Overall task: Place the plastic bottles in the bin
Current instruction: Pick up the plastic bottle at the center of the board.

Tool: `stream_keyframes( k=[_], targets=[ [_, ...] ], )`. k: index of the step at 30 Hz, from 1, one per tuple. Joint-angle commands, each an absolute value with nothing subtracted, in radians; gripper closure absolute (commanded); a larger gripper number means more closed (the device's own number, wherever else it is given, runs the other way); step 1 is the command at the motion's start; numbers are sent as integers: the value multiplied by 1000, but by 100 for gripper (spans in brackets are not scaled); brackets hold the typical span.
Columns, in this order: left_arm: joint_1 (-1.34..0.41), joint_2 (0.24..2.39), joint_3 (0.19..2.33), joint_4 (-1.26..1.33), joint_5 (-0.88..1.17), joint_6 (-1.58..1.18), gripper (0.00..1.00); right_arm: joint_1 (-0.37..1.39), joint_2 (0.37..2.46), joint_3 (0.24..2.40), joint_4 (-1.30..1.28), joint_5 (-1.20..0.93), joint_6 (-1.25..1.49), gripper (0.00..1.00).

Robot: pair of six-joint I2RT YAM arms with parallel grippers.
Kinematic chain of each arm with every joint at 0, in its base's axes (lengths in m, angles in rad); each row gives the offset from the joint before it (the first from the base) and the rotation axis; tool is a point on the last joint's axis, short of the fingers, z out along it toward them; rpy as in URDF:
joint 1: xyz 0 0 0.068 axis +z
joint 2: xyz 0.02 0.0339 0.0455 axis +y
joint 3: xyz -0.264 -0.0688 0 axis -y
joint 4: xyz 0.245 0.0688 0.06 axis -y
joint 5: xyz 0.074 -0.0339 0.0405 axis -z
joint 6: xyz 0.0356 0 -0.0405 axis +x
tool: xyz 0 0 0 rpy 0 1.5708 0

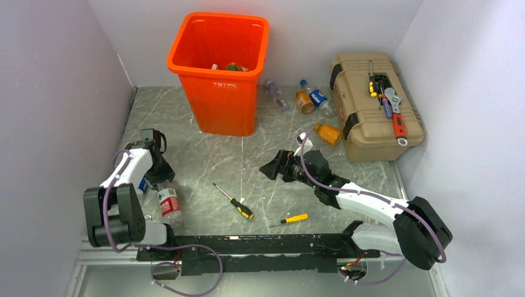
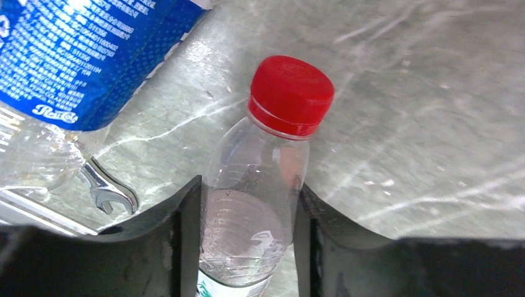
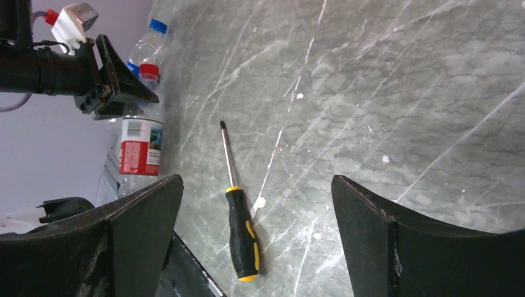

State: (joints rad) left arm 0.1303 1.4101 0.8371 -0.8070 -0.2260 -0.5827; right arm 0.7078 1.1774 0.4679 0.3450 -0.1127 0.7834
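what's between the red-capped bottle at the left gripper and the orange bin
Nothing visible. The left gripper has its fingers on both sides of the red-capped bottle, and the table from there to the bin is bare. The screwdriver lies off that path. The bin is tall, so the bottle likely needs lifting over its rim.

This is looking like a robotics lab's test cell rather than a lived-in room. Plain pale walls are boxing in a grey marble-patterned tabletop. Two robot arms are sitting bolted to a black rail at its near edge, trailing purple cables. A tan toolbox carrying an adjustable wrench, loose screwdrivers, an orange bin and scattered plastic bottles are sharing the surface.
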Motion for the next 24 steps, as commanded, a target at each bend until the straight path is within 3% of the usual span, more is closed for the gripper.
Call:
stream_keyframes(
  k=[1, 6, 10, 15, 20, 24],
  targets=[
    [133, 1248, 866, -798, -148, -545, 56, 707, 1118, 483, 346, -108, 750, 5],
    [132, 976, 942, -829, -20, -498, 65, 707, 1071, 505, 342, -188, 689, 5],
    [77, 851, 946, -793, 219, -525, 66, 715, 1026, 479, 430, -305, 624, 6],
    [41, 705, 809, -412, 646, -733, 71, 813, 1003, 529, 428, -373, 485, 7],
    [-23, 612, 846, -257, 764, -693, 73, 918, 984, 586, 357, -290, 372, 7],
    [-64, 602, 808, 97, 850, -769, 72, 975, 956, 592, 379, -172, 354, 8]
  ],
)
